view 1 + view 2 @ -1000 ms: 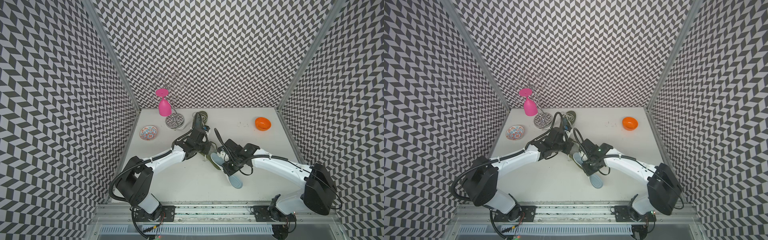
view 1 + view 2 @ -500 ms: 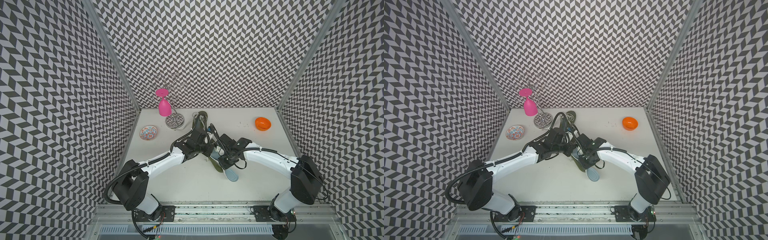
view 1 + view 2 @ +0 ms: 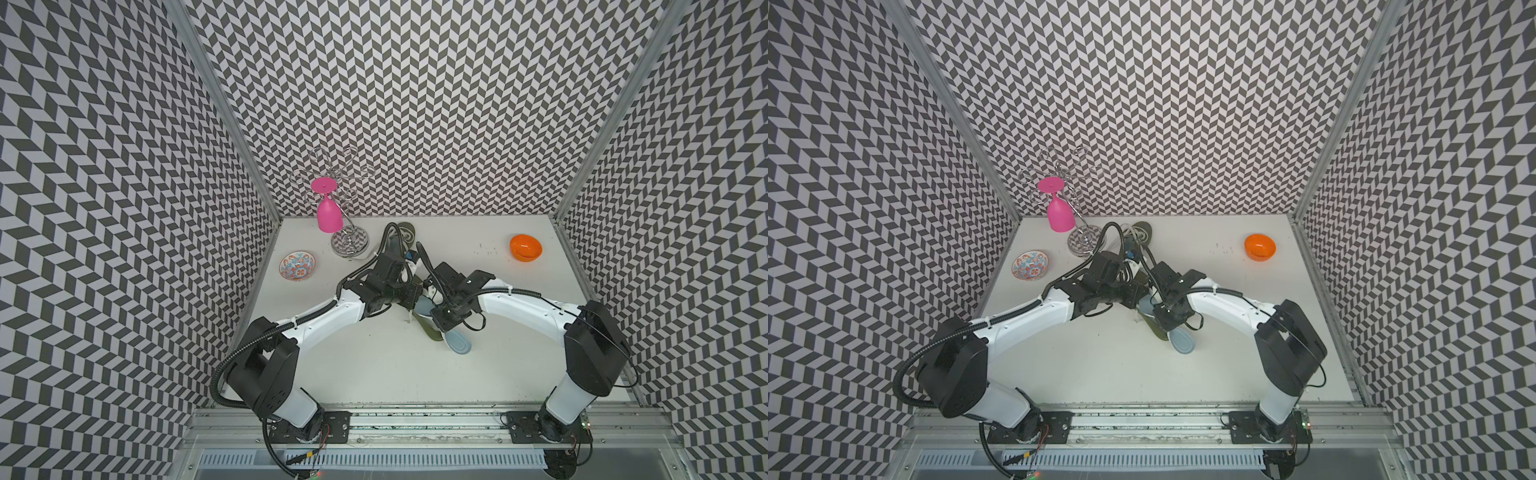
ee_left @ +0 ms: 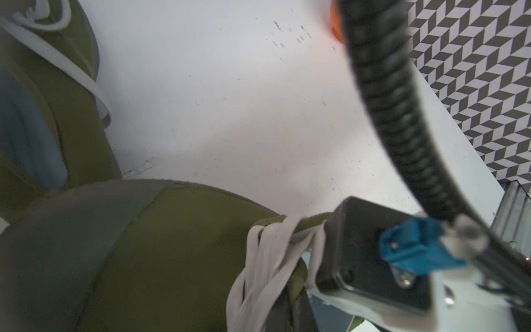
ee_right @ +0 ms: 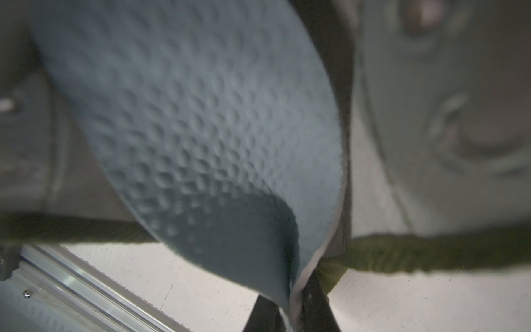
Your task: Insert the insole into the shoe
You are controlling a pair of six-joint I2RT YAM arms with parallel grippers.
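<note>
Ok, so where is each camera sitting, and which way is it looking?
Top views: two eyes of one head, high above the front, looking down toward the back wall; both show the left arm, right arm and white table.
Left wrist: rides the left arm, looks across the olive shoe and table; a black robot cable shows.
Right wrist: rides the right arm, looks along the blue insole pinched in the right pincer.
Shared: both wrist views catch the shoe; both top views see the insole too.
</note>
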